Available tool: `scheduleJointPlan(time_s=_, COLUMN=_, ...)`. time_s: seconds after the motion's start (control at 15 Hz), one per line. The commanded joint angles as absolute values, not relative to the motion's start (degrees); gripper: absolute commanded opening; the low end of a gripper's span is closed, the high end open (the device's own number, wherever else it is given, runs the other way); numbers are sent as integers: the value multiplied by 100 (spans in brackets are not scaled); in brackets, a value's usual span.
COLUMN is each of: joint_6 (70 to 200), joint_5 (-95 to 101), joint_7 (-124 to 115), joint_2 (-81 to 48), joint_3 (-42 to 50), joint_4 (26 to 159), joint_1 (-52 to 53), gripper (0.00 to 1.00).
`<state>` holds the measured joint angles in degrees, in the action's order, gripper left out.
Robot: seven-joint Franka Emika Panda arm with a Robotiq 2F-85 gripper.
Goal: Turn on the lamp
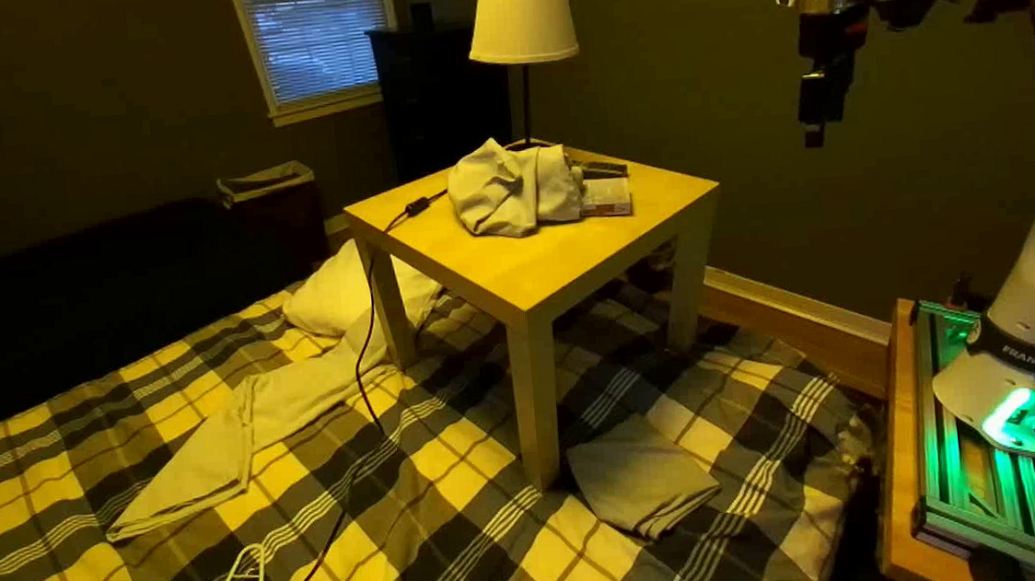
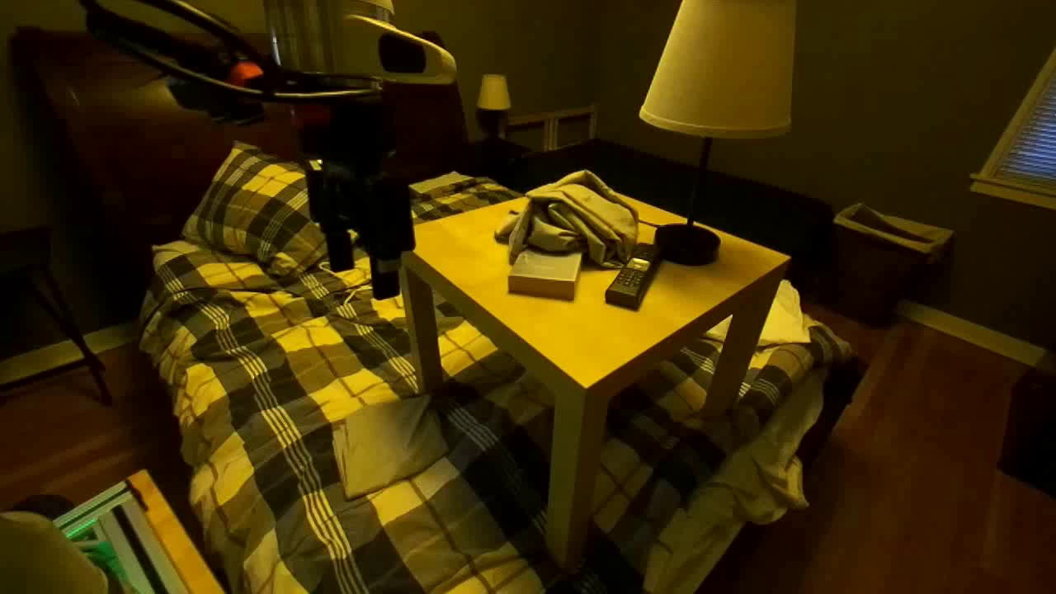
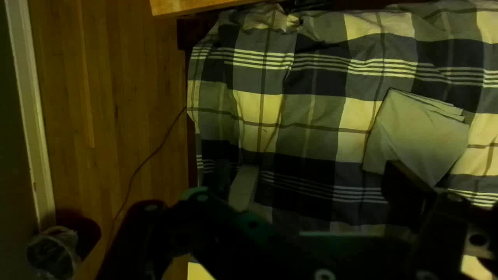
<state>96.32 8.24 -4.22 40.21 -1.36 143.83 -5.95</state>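
Hand (image 2: 361, 276) hangs in air, spread, pointing down, well apart from the worktop (image 2: 577, 342). Worktop stands on plaid bedding (image 2: 247, 388). On it: box (image 2: 543, 276) and dark keypad device (image 2: 634, 279) side by side, crumpled cloth (image 2: 577, 216) just behind. Lamp (image 2: 722, 74) upright just past the device, on worktop: cream shade, dark stem, round base. Window (image 2: 1031, 147) farther back.

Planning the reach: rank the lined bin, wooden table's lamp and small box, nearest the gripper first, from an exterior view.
1. Small box: on the table, toward the gripper
2. Table lamp: same table, far side
3. Lined bin: beyond the table
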Motion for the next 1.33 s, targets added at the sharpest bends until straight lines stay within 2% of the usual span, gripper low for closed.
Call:
scheduleJointPlan(time_s=0.0, joint_6=9613, joint_5=862, joint_7=-467, joint_2=4016, joint_3=-67, joint_4=14371, joint_1=-505, gripper=100)
scheduleJointPlan(time_s=1.27, joint_6=9765, joint_5=844, joint_7=-504, joint_2=3870, joint_3=-66, joint_4=14293, joint_1=-504, gripper=100)
